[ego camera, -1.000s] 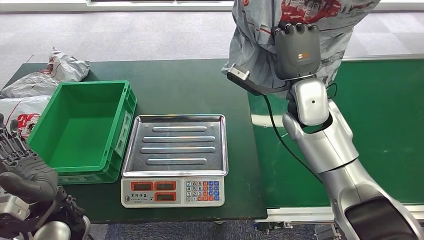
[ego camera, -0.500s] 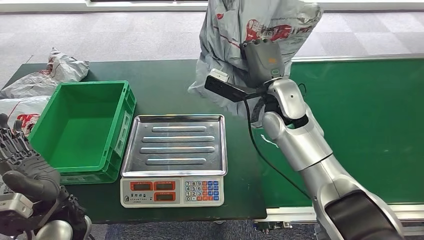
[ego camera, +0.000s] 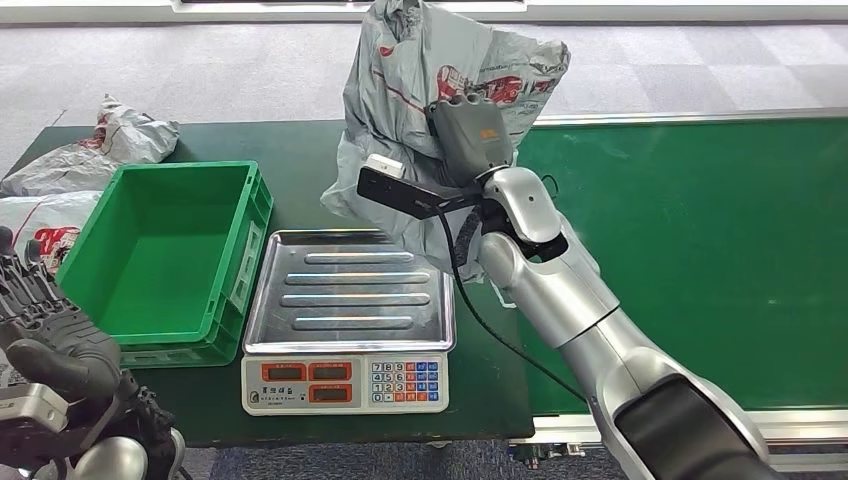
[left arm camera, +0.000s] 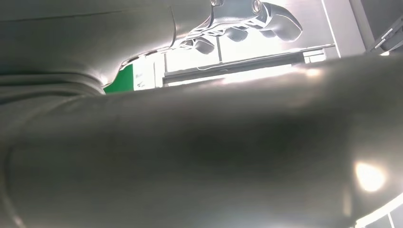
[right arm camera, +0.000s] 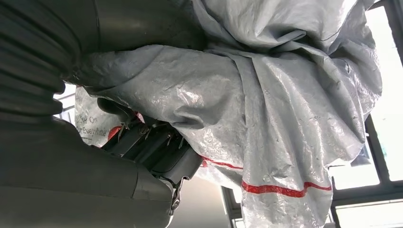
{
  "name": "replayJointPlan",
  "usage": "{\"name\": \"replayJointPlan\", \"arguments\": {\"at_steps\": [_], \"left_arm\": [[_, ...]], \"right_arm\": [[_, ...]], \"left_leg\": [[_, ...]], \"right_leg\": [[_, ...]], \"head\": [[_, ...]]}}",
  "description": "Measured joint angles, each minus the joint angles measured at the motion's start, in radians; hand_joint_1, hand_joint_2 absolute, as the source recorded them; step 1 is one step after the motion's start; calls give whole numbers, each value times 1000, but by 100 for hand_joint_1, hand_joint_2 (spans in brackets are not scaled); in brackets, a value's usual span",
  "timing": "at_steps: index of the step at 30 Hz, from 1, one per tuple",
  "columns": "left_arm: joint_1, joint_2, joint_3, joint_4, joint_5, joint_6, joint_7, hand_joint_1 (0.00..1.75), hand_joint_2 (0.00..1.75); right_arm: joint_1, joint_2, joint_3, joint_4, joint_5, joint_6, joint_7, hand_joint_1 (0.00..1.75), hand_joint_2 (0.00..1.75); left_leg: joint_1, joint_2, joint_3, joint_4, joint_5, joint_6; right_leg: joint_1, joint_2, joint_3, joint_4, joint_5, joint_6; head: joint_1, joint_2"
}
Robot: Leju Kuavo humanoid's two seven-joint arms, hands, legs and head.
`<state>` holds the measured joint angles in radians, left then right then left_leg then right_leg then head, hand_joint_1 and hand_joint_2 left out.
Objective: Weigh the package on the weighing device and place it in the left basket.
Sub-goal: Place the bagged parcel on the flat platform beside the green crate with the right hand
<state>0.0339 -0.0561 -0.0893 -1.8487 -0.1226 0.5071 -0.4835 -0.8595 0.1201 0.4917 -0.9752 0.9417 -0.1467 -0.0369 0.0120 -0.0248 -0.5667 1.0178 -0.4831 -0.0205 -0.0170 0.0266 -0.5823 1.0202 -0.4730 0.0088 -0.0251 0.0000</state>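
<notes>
Two robot hands are in view. The right robot hand (ego camera: 470, 135) grips a grey plastic mailer package (ego camera: 420, 90) with red print, holding it raised in the air above the far right corner of the weighing scale (ego camera: 348, 320); the package's lower folds hang near the back edge of the steel scale pan (ego camera: 350, 290), contact not determinable. In the right wrist view the crumpled grey film of the package (right arm camera: 285, 118) drapes over the dark fingers (right arm camera: 152, 147). The left robot hand (ego camera: 45, 335) sits low at the near left corner of the desk (ego camera: 330, 180), beside the green basket (ego camera: 165, 260), holding nothing; whether its fingers are spread or curled cannot be told. The green basket stands just left of the scale, nearly touching it. Other grey packages (ego camera: 90, 150) lie at the far left end of the desk. A green conveyor belt (ego camera: 700, 250) runs along the right side.
</notes>
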Motion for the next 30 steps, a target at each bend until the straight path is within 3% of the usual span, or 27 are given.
{"name": "replayJointPlan", "arguments": {"at_steps": [10,18,30], "left_arm": [[-71,0,-10,22,-38,50,-38,0,0],[-110,0,-19,46,-31,55,-48,0,0],[-120,4,-26,60,-13,63,-57,0,0]], "right_arm": [[-3,79,51,26,-3,39,-24,175,175],[-6,182,95,66,-158,120,-132,175,175],[-12,226,135,154,-290,143,-156,175,175]], "left_leg": [[1,0,-1,0,1,-1],[1,1,-1,0,1,-1],[1,1,-1,0,1,-1]], "right_leg": [[2,1,-1,0,0,-1],[2,2,-2,0,1,-1],[2,1,-2,0,1,-1]], "head": [[0,0],[0,0],[0,0]]}}
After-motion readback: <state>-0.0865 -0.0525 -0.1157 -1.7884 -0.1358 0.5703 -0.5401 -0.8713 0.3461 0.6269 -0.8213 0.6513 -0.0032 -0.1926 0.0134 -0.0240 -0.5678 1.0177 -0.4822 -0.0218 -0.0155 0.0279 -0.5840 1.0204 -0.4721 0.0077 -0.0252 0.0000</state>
